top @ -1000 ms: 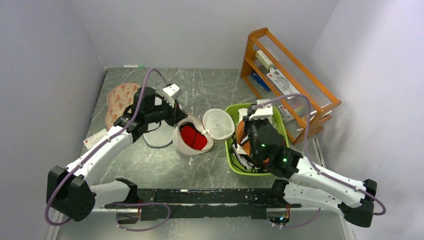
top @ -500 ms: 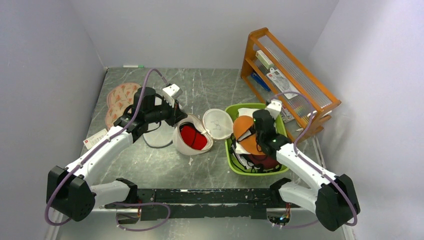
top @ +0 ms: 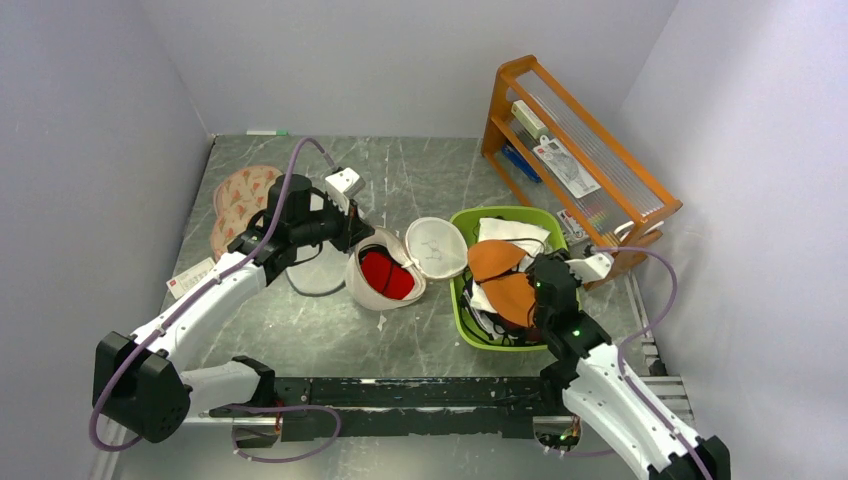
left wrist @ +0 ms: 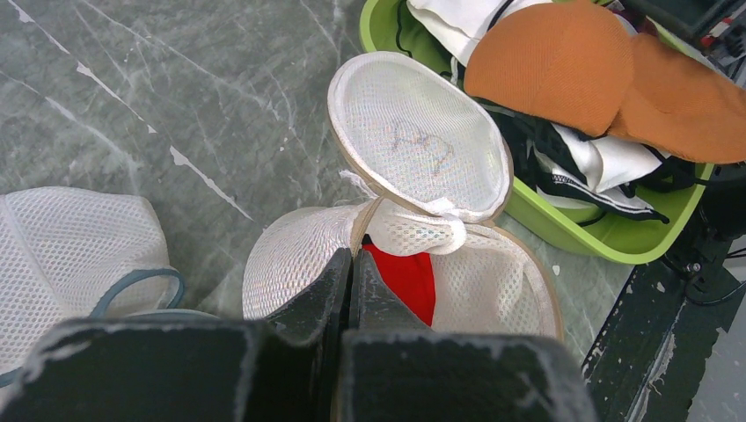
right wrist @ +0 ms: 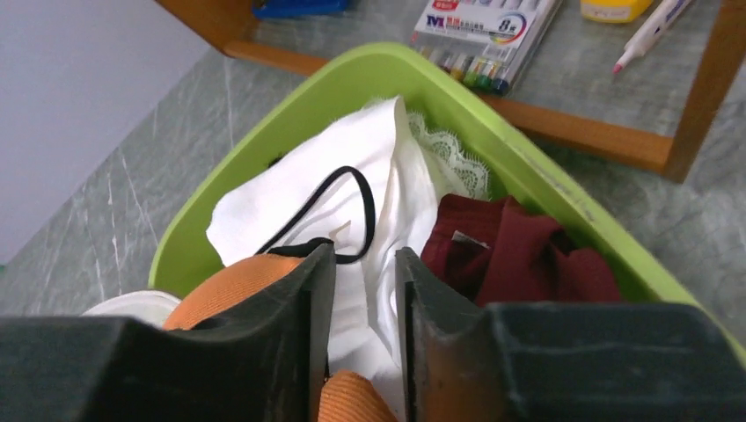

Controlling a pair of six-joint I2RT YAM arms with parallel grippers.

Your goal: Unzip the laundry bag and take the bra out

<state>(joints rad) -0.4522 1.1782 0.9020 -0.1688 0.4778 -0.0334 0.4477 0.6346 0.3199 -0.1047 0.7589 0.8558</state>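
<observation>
At table centre, L gripper (left wrist: 350, 264) has its fingers pressed together, pinching the rim of the laundry bag (left wrist: 290, 264); lid flipped open, red cloth (left wrist: 409, 277) inside. R gripper (right wrist: 361, 255) hangs over green basket (right wrist: 352, 79), fingers slightly apart, gripping nothing. The bra (top: 497, 260) lies there, orange cups up, w/ white cloth (right wrist: 352, 149) & maroon cloth (right wrist: 519, 251).

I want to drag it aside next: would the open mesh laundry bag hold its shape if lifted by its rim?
Probably mostly: the laundry bag stands domed and its lid keeps a cupped shape, suggesting a semi-stiff shell. The thin mesh looks light, so it should slide easily on the smooth table. The hinged lid would likely flop about.
</observation>
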